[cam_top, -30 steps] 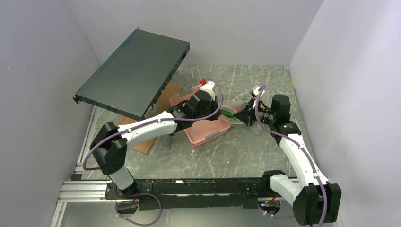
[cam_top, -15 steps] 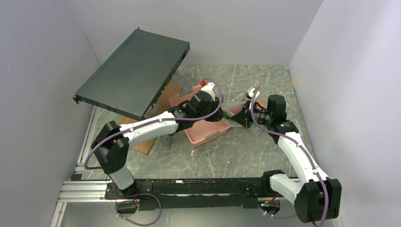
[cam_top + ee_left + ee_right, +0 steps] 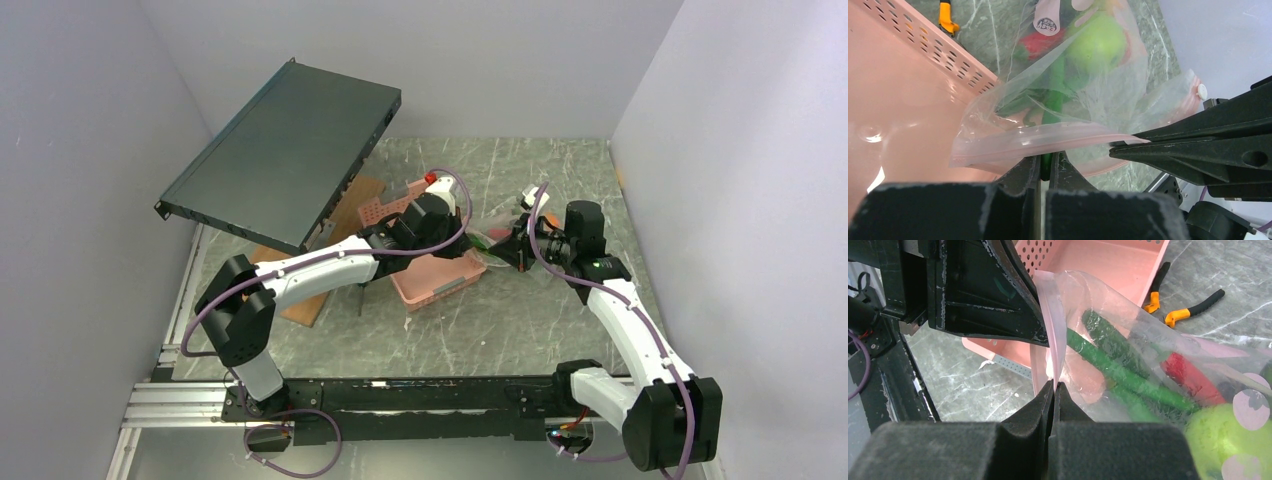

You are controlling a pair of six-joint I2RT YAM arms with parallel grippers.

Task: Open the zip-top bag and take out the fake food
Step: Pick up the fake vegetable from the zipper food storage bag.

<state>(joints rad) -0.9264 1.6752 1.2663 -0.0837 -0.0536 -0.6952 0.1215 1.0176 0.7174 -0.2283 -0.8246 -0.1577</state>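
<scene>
The clear zip-top bag [image 3: 1108, 95] hangs between my two grippers, beside the pink basket. My right gripper [image 3: 1053, 386] is shut on its pink zip strip [image 3: 1052, 315]. My left gripper [image 3: 1046, 161] is shut on the end of a long green pod at the bag's mouth. The fake food lies inside the bag: a lime-green apple [image 3: 1098, 42], long green pods [image 3: 1118, 372] and a red piece [image 3: 1190, 377]. In the top view the left gripper [image 3: 478, 238] and the right gripper [image 3: 515, 247] face each other across the bag [image 3: 497, 225].
The pink perforated basket [image 3: 440, 278] sits under my left wrist. Orange-handled pliers [image 3: 1193, 307] lie on the marble table beyond the bag. A dark flat rack unit [image 3: 285, 150] leans at the back left over a brown board [image 3: 310, 300]. Walls stand close on both sides.
My right gripper has shifted slightly left and down with the bag's edge. My left gripper opened briefly and shut again on the pod.
</scene>
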